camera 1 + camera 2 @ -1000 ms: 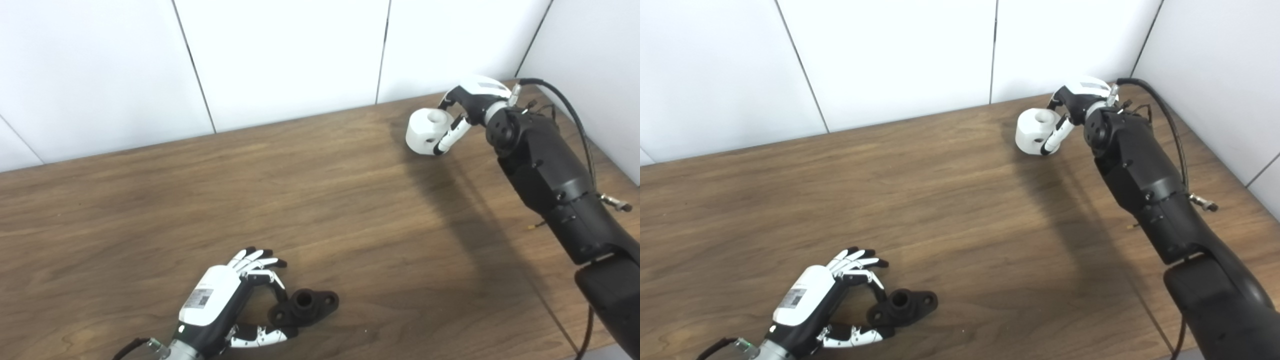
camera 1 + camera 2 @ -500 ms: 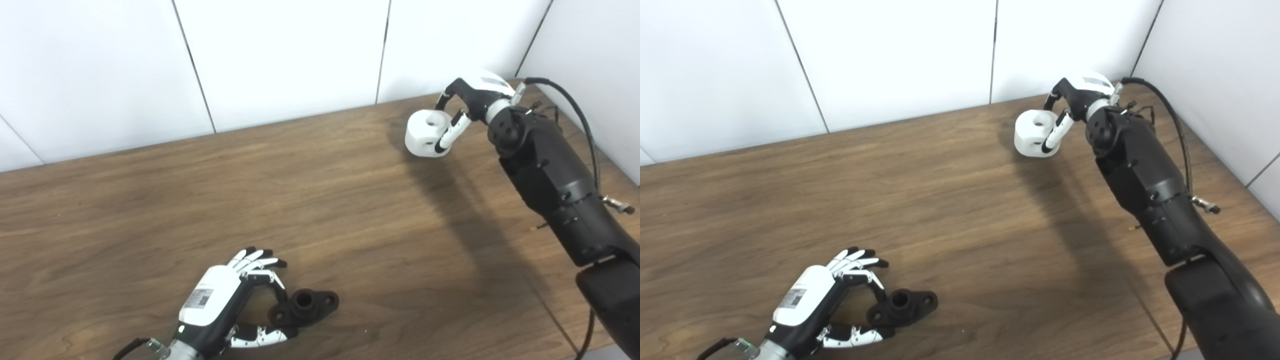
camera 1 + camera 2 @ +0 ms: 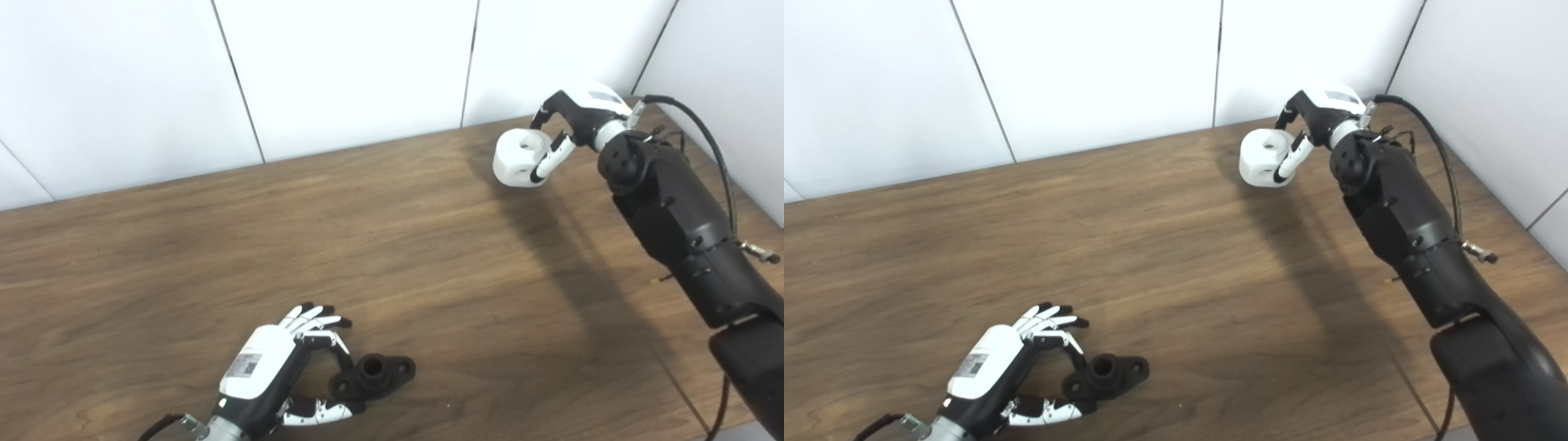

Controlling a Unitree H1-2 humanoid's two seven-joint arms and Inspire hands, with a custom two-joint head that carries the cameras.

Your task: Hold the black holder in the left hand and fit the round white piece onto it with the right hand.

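The black holder (image 3: 380, 372), a flat flanged part with a raised central hole, lies on the wooden table (image 3: 392, 245) near the front edge. My left hand (image 3: 263, 367) sits just left of it, with one finger and the thumb pinching the holder's left end while the other fingers stay spread. At the far right, near the wall corner, my right hand (image 3: 579, 113) is shut on the round white piece (image 3: 517, 160). The piece is a chunky white cylinder with a hole in its top, held a little above the table.
White wall panels (image 3: 343, 67) close off the back and right of the table. My black right forearm (image 3: 674, 208), with a cable along it, stretches over the table's right side. Bare wood lies between the two hands.
My right hand has lifted the white piece slightly and carried it a little to the left. The left hand and the black holder have not moved.
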